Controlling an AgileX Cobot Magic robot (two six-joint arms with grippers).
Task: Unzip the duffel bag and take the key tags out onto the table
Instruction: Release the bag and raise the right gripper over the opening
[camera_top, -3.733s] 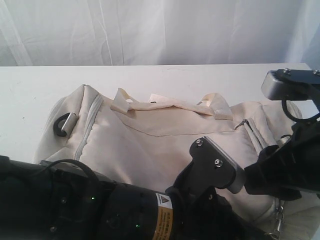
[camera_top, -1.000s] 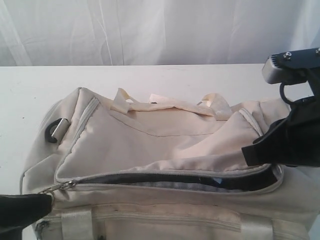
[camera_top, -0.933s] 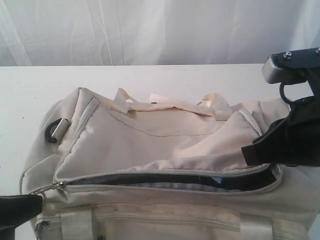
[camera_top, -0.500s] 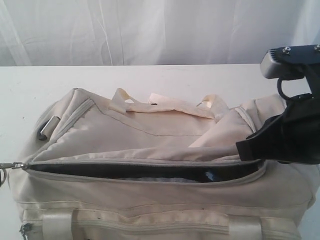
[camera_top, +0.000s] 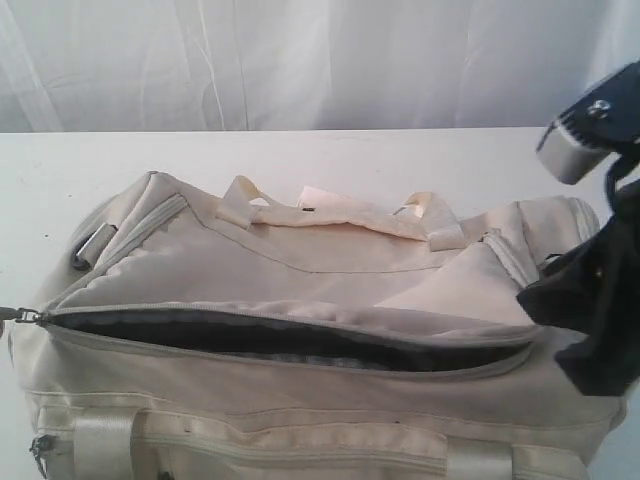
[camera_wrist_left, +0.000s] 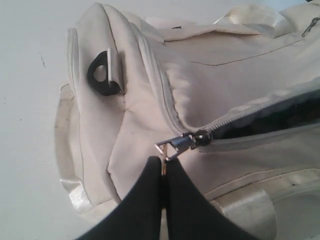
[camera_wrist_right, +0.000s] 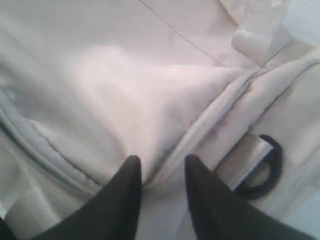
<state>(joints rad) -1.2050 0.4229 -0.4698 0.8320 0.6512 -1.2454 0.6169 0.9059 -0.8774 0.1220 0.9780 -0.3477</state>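
The large cream fabric duffel bag (camera_top: 300, 270) lies across the near side of the wide white table (camera_top: 300, 155), with bare surface beyond it up to the far edge. The unzipping step looks all but done. The grey zipper gapes along nearly the whole top of the bag, showing a slit of dark grey lining (camera_top: 250, 335). The silver metal zipper pull (camera_wrist_left: 175, 146) sits at the bag's left end. The left gripper (camera_wrist_left: 163, 167) has its black fingers pressed together, pinching the tip of that pull. The right gripper (camera_wrist_right: 162, 165) is over the bag's right end near a black D-ring (camera_wrist_right: 267, 172). Its fingers (camera_wrist_right: 127, 195) stand clearly apart, their tips at the cream cloth with a seam running between them, clamping nothing that shows. The key tags are not visible in any view and are presumably inside, under the lining's shadow. The next move probably calls for one gripper to leave the bag's outside, come over the slit with its fingers spread, and go down into it. The opening is narrow and slack, so holding it wider would help.
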